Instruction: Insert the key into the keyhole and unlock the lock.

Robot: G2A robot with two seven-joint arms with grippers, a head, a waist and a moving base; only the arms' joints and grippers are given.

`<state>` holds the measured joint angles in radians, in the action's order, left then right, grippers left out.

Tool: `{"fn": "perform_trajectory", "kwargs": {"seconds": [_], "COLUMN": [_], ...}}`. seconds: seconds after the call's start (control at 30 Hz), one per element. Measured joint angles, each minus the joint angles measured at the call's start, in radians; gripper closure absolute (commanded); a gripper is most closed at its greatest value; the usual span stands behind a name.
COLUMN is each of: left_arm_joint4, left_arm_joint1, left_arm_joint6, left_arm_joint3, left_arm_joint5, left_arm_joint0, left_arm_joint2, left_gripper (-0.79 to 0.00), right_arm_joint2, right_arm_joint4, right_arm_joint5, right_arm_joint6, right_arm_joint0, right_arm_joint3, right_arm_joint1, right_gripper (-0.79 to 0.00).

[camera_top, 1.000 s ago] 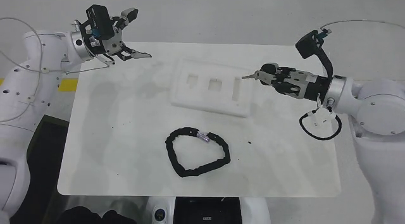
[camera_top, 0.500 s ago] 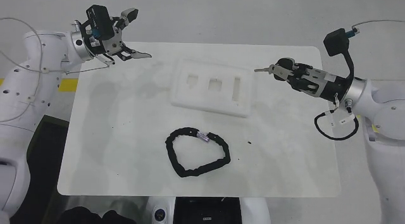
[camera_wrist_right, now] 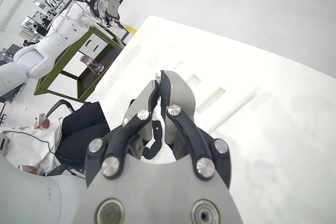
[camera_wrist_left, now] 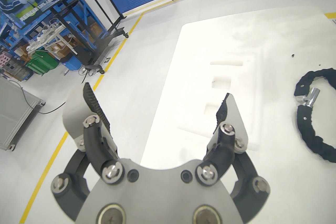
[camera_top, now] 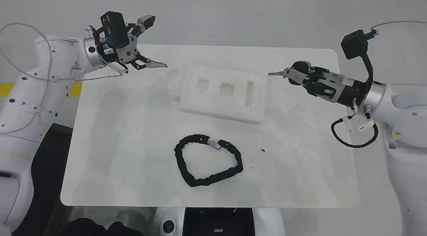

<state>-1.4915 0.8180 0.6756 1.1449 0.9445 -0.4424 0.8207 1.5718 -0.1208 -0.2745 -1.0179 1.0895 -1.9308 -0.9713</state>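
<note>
The left arm comes in from the table's (camera_top: 133, 156) left side with its elbow bent. The left gripper (camera_top: 155, 41) hangs above the far left corner and points right toward the tray (camera_top: 200, 103). In its wrist view the left gripper (camera_wrist_left: 157, 93) has its fingers spread wide with nothing between them. The white foam tray lies at the table's far middle, three recesses in its top. Nearer the robot, the lock (camera_top: 208, 161), a black chain loop with a metal barrel (camera_top: 213, 145), lies flat on the table, apart from the tray. The right arm reaches in from the right with its forearm slanted toward the tray. The right gripper (camera_top: 293, 75) is above the table, just beside the tray's right end. Its fingers are pinched on the key (camera_top: 275, 73), which points left, well apart from the lock.
</note>
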Motion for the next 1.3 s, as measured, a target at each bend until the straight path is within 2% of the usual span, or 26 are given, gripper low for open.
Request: {"fn": "perform_trajectory", "kwargs": {"seconds": [0.13, 0.33, 0.53, 0.87, 1.07, 1.3], "left_arm_joint4": [-0.069, -0.192, -0.275, -0.36, -0.363, -0.378], "left_arm_joint1": [-0.008, -0.02, -0.016, 0.006, 0.022, 0.039], "left_arm_joint6": [-0.011, 0.086, 0.131, 0.132, 0.132, 0.132], "left_arm_joint3": [0.101, 0.206, 0.236, 0.26, 0.229, 0.211], "left_arm_joint5": [0.017, 0.034, 0.052, 0.068, 0.068, 0.068], "left_arm_joint0": [-0.038, -0.086, -0.113, -0.095, -0.061, 0.008], "left_arm_joint2": [-0.01, -0.032, -0.08, -0.187, -0.252, -0.388], "left_gripper": [-0.785, -0.785, -0.785, -0.785, -0.785, -0.785], "right_arm_joint2": [0.0, 0.0, 0.0, 0.0, 0.0, 0.0], "right_arm_joint4": [0.0, 0.0, 0.0, 0.0, 0.0, 0.0], "right_arm_joint5": [0.0, 0.0, 0.0, 0.0, 0.0, 0.0], "right_arm_joint6": [0.0, 0.0, 0.0, 0.0, 0.0, 0.0], "right_arm_joint0": [0.0, 0.0, 0.0, 0.0, 0.0, 0.0], "right_arm_joint3": [0.0, 0.0, 0.0, 0.0, 0.0, 0.0], "right_arm_joint1": [0.0, 0.0, 0.0, 0.0, 0.0, 0.0], "right_gripper": [0.0, 0.0, 0.0, 0.0, 0.0, 0.0]}}
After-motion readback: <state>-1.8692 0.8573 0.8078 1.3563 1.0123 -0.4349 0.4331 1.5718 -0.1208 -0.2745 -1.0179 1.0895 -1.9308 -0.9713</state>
